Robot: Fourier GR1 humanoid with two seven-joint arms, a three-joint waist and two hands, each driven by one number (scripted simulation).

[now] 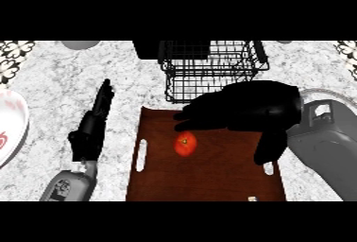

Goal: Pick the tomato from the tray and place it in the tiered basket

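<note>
A red tomato (185, 144) lies on the brown tray (209, 182), left of the tray's middle. My right hand (244, 112) hovers over the tray's far end, just above and right of the tomato, fingers relaxed and pointing left, thumb hanging down at the right; it holds nothing. The black wire tiered basket (213, 71) stands right behind the tray; the hand covers its near right corner. My left hand (94, 125) rests open on the counter left of the tray, fingers straight and pointing away.
A white plate with a red pattern (10, 125) sits at the left edge. A grey round object (80, 44) lies at the far left back. The counter is speckled stone.
</note>
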